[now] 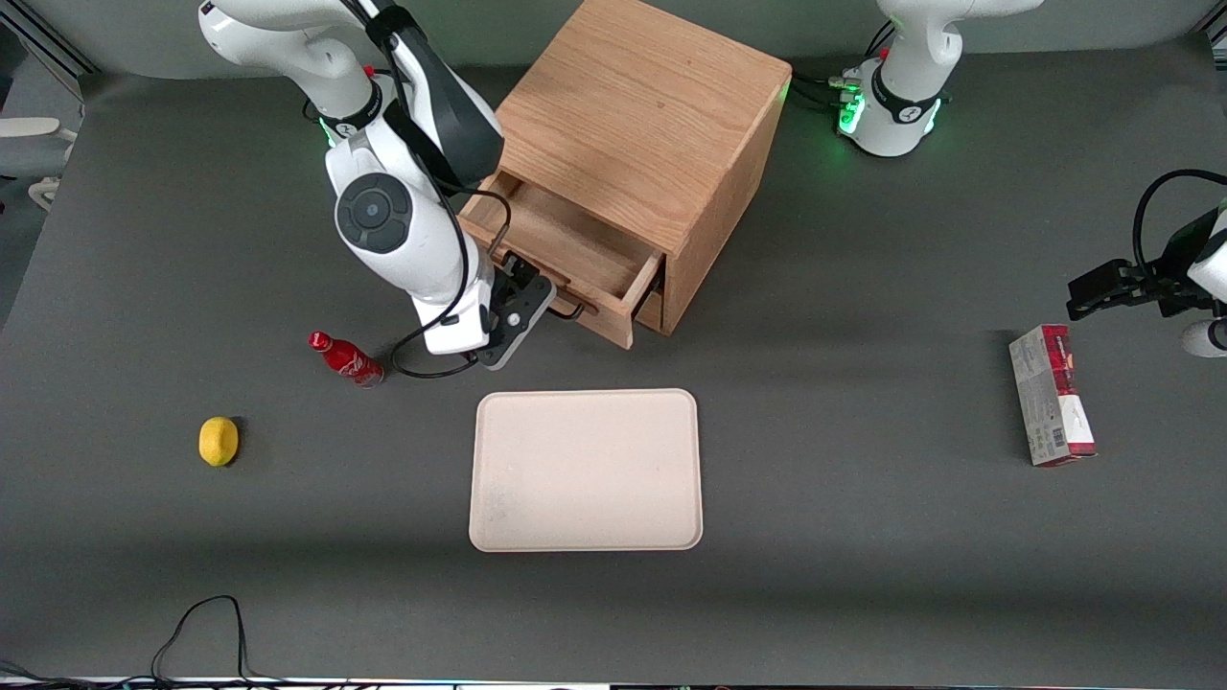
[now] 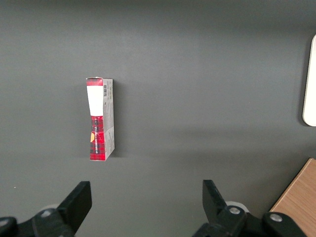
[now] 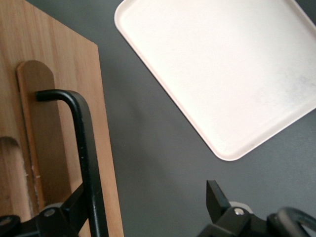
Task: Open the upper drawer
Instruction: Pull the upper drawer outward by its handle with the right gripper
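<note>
The oak cabinet stands at the back of the table. Its upper drawer is pulled partway out, and the bare wooden inside shows. The wrist view shows the drawer's wood front and its dark bar handle close up. My right gripper hangs just in front of the drawer front at the handle. The gripper is open. The bar runs close along the inner side of one finger, and the other finger stands well apart over the mat. A strip of the lower drawer shows beneath.
A pale tray lies nearer the front camera than the cabinet, also seen as the tray. A red bottle and a lemon lie toward the working arm's end. A red-and-white box lies toward the parked arm's end.
</note>
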{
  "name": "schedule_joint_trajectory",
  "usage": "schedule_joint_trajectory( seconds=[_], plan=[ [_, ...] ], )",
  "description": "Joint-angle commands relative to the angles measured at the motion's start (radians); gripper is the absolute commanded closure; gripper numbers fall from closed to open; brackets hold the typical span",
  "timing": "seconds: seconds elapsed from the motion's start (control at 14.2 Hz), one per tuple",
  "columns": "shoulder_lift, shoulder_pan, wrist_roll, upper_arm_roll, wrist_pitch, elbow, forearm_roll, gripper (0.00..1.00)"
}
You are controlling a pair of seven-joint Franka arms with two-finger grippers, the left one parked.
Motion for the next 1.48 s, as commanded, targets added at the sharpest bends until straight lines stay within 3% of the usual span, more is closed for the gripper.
schedule_joint_trajectory(
  seconds=[0.0, 0.57, 1.41],
  plan=[
    [0.052, -0.014, -0.023, 0.0, -0.02, 0.073, -0.011, 0.0],
    [0.103, -0.086, -0.121, 0.0, -0.022, 0.13, -0.011, 0.0],
    [0.174, -0.165, -0.133, 0.002, -0.089, 0.249, -0.007, 0.0]
  ],
)
